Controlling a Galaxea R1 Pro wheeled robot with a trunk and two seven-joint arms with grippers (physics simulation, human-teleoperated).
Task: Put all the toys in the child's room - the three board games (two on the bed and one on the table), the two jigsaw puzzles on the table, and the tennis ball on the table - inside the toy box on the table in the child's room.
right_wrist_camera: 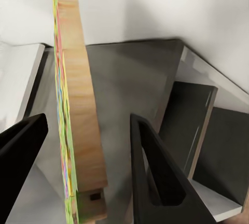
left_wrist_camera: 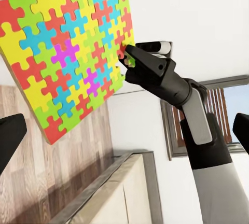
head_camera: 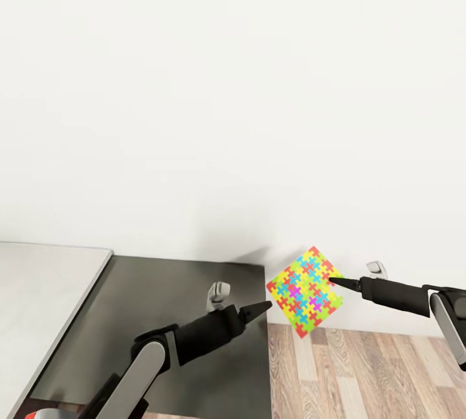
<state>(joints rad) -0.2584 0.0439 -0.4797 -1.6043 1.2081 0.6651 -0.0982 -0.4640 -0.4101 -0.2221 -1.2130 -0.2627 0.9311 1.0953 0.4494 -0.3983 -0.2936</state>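
So on the left we've got the left gripper (head_camera: 267, 307) hanging empty over the dark cabinet section (head_camera: 188, 290) near its right edge; can't tell how wide it's spread. Just past that edge, the jigsaw puzzle (head_camera: 305, 291) is in mid-air over the wood floor (head_camera: 362, 374), pinched at one rim by the right gripper (head_camera: 332, 280). Such a thin edge-hold probably swings, so we'd carry it slowly.

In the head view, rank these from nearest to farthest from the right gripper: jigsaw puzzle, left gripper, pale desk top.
1. The jigsaw puzzle: held at its edge by the right gripper, in the air past the cabinet's corner.
2. The left gripper: just beyond the puzzle's other side, over the dark cabinet section.
3. The pale desk top: far across, at the picture's left edge.
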